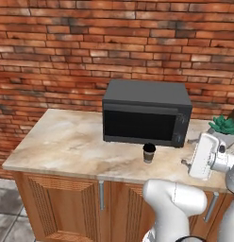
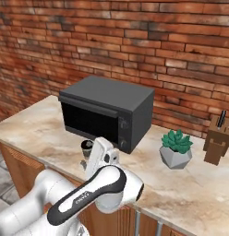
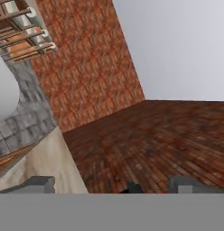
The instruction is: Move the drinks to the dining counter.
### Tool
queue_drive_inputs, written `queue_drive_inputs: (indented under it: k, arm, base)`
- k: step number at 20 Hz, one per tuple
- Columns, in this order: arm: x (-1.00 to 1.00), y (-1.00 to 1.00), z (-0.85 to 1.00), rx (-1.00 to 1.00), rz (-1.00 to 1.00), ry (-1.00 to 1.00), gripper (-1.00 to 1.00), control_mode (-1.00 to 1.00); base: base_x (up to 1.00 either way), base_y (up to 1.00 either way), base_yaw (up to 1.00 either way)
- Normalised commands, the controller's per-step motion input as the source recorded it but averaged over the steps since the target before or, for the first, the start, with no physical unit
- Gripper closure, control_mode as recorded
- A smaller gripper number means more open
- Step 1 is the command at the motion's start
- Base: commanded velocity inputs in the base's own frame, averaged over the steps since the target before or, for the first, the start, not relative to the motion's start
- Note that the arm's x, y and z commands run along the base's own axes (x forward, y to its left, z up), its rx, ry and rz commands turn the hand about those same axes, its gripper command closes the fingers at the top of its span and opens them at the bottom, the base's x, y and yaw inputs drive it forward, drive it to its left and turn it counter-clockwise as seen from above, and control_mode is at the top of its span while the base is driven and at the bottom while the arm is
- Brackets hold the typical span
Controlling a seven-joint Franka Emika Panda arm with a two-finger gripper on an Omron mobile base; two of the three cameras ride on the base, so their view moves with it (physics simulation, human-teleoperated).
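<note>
One knife block [image 2: 218, 139] beside plant [image 2: 176, 147].

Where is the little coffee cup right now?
The coffee cup stands on the marble counter, just in front of the black microwave, near its right end in the left base view.

The counter [image 1: 67, 142] is showing smooth beige marble over ribbed wood; the microwave [image 1: 146, 113] is looking matt black, the wall [image 1: 90, 47] rough brick.
</note>
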Motion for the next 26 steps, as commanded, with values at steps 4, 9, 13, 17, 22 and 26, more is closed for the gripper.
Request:
queue_drive_inputs:
  k: [4,9,13,17,22,26]
  arm:
    - [0.7,0.08,0.0,0.0,-0.05,0.54,-1.0,-1.0]
    - [0.41,0.12,-0.19,0.0,-0.06,0.63,-1.0,-1.0]
    - [0.03,0.01,-0.19,0.03,-0.04,0.53,-1.0,-1.0]
    - [-0.18,-0.03,-0.02,0.19,0.0,0.38,-1.0,-1.0]
    - [-0.52,0.0,0.0,0.3,0.0,0.22,-1.0,-1.0]
    - [-0.46,0.0,0.0,0.31,0.0,0.08,-1.0,-1.0]
  base:
    - [0.0,0.0,0.0]
    - [0.0,0.0,0.0]
    - [0.0,0.0,0.0]
    - [0.0,0.0,0.0]
    - [0.0,0.0,0.0]
    - [0.0,0.0,0.0]
